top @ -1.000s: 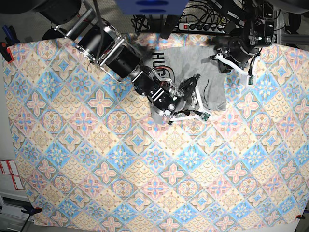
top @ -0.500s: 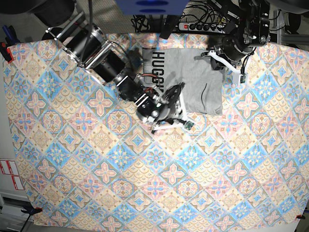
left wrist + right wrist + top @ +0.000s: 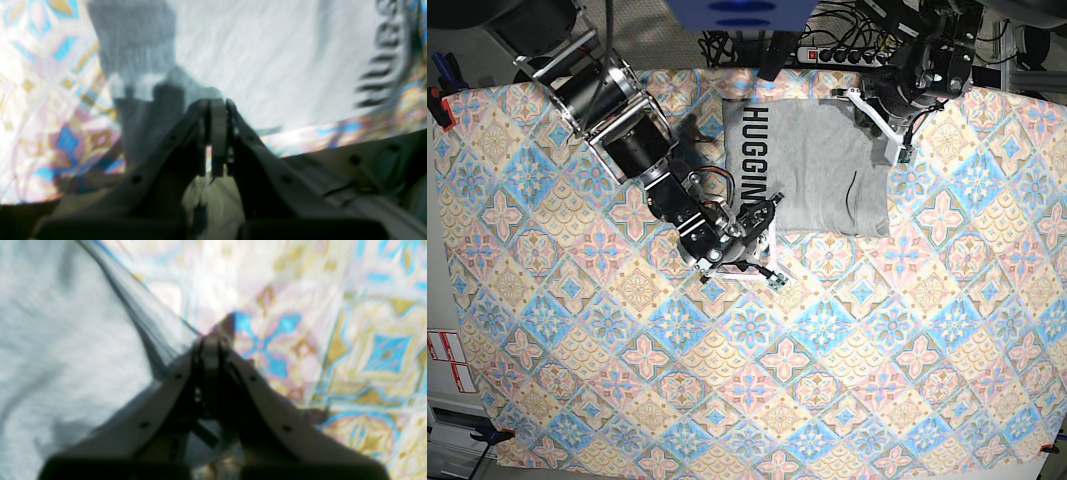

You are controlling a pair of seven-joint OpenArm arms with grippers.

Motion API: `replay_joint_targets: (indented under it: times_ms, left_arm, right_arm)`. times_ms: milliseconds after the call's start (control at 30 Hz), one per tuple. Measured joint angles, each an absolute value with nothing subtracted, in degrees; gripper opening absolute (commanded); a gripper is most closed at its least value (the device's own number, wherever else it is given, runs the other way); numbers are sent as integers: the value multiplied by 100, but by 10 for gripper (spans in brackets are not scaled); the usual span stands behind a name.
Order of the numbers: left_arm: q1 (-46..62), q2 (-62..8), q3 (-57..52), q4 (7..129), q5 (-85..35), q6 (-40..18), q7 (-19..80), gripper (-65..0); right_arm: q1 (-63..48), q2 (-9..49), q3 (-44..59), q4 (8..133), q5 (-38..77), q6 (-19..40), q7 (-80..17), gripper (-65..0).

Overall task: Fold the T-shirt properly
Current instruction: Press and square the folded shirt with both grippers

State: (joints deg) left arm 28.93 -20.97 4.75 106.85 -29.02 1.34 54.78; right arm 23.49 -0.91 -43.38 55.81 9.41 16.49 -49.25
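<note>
Since a second ago, drawn back off the T-shirt (image 3: 812,170): right gripper (image 3: 767,212) now at its far-right corner, left gripper (image 3: 879,118) by the near-left edge. Both sets of jaws closed, holding nothing. Folded compact on the tablecloth (image 3: 627,380), lettering showing; probably about to turn the folded shirt.
</note>
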Motion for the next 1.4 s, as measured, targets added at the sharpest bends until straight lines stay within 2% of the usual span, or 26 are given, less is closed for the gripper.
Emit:
replay_joint_targets:
  times_ms: [133, 367, 833, 1033, 1167, 1300, 1400]
  left_arm:
    - [2550, -2110, 663, 10589, -2510, 126, 5463, -650]
    - [1859, -2112, 1190, 9719, -1914, 104, 5470, -650]
    - [239, -2088, 2029, 9026, -945, 73, 5502, -650]
    - [-563, -1588, 2150, 8670, -580, 67, 5358, -650]
    - [-626, -1441, 2161, 8517, -408, 84, 5299, -650]
    - [-320, -1518, 2060, 9194, -403, 113, 5155, -650]
    - [338, -1802, 1680, 9918, -478, 56, 5214, -650]
  right_arm:
    - [2362, 58, -4338, 5596, 978, 1678, -5024, -650]
    - [2265, 447, -4313, 5736, 1109, 1728, -5221, -650]
    - [1048, 1682, -4296, 7599, 1048, 1627, -5172, -650]
    - [502, 2071, -4285, 8372, 934, 1608, -5374, -650]
    - [191, 2211, -4289, 8796, 939, 1632, -5487, -650]
    - [167, 2226, -4309, 9126, 934, 1664, -5546, -650]
    - [189, 2222, -4182, 9485, 978, 1686, -5524, -650]
